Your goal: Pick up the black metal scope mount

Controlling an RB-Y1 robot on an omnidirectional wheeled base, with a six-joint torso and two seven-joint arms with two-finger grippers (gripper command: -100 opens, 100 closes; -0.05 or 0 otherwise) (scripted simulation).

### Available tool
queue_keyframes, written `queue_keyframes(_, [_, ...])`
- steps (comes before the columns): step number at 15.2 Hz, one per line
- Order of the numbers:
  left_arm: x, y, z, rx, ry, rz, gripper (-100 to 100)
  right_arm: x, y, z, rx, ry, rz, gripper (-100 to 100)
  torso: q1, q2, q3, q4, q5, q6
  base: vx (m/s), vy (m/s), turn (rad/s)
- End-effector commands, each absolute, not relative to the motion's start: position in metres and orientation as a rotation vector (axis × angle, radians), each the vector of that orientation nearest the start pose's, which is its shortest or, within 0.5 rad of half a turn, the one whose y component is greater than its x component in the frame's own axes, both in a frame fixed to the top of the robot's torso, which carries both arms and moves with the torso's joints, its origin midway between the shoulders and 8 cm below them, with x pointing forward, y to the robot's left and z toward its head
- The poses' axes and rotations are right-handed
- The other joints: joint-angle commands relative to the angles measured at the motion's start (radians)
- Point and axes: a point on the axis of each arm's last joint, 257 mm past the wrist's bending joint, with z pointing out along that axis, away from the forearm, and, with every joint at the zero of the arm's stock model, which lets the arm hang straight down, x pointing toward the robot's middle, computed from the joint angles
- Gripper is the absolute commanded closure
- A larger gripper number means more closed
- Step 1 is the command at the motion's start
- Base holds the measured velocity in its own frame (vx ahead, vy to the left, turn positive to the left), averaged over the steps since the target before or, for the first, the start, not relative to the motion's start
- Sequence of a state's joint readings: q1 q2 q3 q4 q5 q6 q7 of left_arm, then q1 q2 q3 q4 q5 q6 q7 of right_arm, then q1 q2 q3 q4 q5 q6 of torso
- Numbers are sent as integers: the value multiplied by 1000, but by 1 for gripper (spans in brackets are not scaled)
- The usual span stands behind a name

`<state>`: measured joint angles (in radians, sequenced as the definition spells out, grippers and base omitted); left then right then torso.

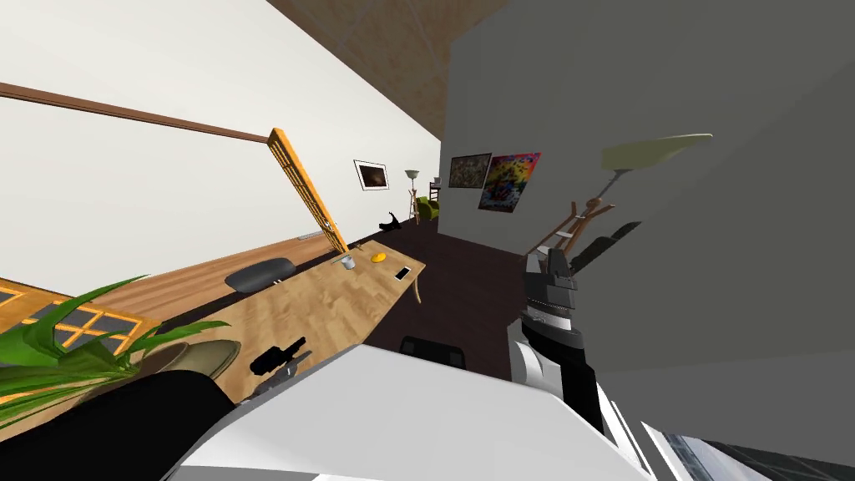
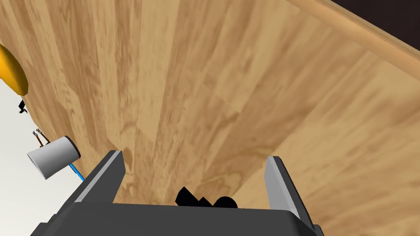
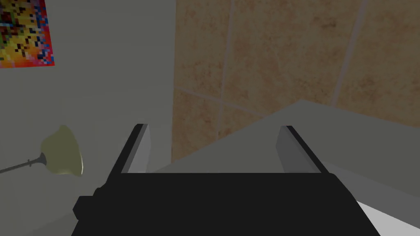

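Left pincer [image 2: 193,157] is wide open and empty over the bench [image 2: 246,82]. The scope mount [image 2: 223,202] lies beyond its fingers, lower left in the head view. Closing off-centre could skid it away. Right pincer [image 3: 213,128] is open, empty.

To my left, wooden table [image 1: 334,305]: white cup [image 1: 349,262], yellow object [image 1: 378,257] just beside, phone [image 1: 402,273] near the edge.
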<state>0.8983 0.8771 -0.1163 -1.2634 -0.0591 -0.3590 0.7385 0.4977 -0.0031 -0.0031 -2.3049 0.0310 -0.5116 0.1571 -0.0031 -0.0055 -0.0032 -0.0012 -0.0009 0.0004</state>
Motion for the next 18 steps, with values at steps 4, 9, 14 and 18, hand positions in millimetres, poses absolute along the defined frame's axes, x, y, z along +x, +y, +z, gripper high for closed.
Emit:
queue_keyframes(4, [-19,595,-469,-1902,1822,-263,-100,337,-274,38,546,640,1142,0,1,-1,-1,0,0,0,90,-6,-150])
queue_keyframes(9, [-87,632,-464,-2001,1815,-65,-100,337,-274,38,546,640,1142,0,1,3,2,1,0,0,47,-1,-129])
queue_keyframes(14, [-152,660,-453,-2097,1776,120,-100,337,-274,38,546,640,1142,0,2,-1,0,0,0,0,100,23,-179])
queue_keyframes(18, [-165,662,-453,-2126,1758,152,-100,337,-274,38,546,640,1142,0,5,1,0,0,1,0,66,52,-109])
